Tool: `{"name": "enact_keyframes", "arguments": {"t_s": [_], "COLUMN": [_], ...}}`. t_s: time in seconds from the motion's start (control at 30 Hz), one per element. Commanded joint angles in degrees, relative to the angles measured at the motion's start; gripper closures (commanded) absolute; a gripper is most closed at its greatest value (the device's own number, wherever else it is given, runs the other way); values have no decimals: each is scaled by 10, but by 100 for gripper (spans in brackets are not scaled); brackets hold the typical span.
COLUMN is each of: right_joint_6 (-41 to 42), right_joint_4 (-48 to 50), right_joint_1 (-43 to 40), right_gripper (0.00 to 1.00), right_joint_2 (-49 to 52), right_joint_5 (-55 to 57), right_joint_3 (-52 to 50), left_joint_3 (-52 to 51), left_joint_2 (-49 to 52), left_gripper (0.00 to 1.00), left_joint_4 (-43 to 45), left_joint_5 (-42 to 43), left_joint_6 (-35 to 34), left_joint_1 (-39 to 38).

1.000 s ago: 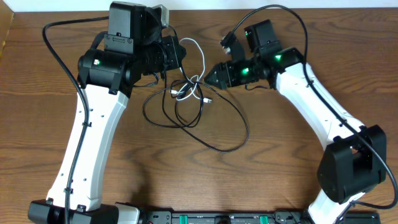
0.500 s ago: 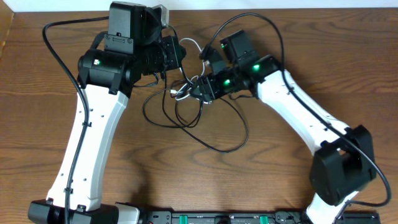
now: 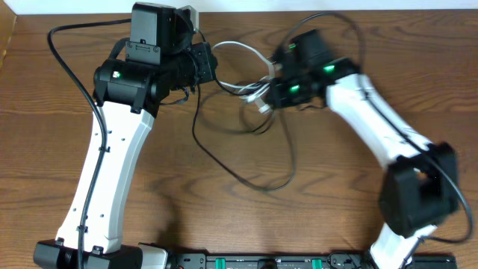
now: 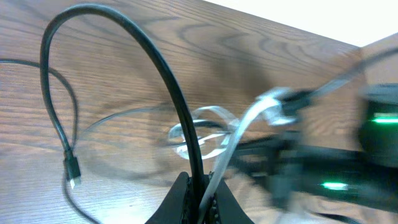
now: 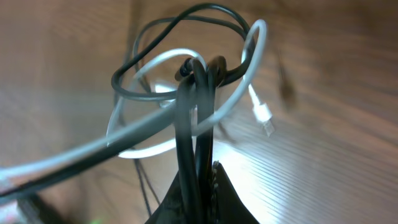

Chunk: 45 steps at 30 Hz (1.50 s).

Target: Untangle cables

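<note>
We see the left gripper (image 4: pixel 200 188) pinched shut on a black cable (image 4: pixel 176 99) and the white cable (image 3: pixel 237 49). The right gripper (image 5: pixel 204 179) clamps black cables (image 5: pixel 198 93), and the knot hangs between them over the table (image 3: pixel 45 90).

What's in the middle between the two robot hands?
The white cable stretches across the gap from the left gripper to the right gripper; a black cable loops on the table below. The overhead view shows it.
</note>
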Motion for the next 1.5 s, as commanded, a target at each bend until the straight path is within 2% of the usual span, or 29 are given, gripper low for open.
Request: {"name": "enact_keyframes", "arguments": {"t_s": [0.0,0.2,0.33,0.53,0.87,0.9,0.93,1.03,1.13,1.17,1.23,1.47], "right_joint_6": [1,-29,-34,-34,-73,-75,-74,-53,-6,16,23,23], "right_joint_4": [-31,-64,-70,-78,-92,-94,-97,-108,-124,-130,-132,-126], "right_joint_1": [-62,-158,-196,-239,-236,-232,-230,-229,-236,-236,-237,-242], "right_gripper": [99,99,99,99,99,99,99,99,99,99,99,99], "right_joint_2": [-58,-77,-82,-83,-83,-83,-83,-83,-82,-81,-77,-68], "right_joint_5": [75,33,23,22,-24,-21,-13,55,171,227,264,264], "right_joint_3": [2,2,2,2,2,2,2,2,2,2,2,2], "left_joint_3": [6,6,6,6,6,6,6,6,6,6,6,6], "left_joint_2": [-12,-12,-12,-12,-12,-12,-12,-12,-12,-12,-12,-12], "left_gripper": [93,93,93,93,93,93,93,93,93,93,93,93], "left_joint_4": [-6,-31,-46,-74,-83,-85,-86,-97,-105,-106,-105,-103], "left_joint_5": [-61,-100,-100,-115,-129,-155,-168,-283,-333,-336,-336,-324], "left_joint_6": [19,40,49,101,146,147,147,140,124,114,110,106], "left_joint_1": [8,31,52,79,86,86,86,94,117,132,151,188]}}
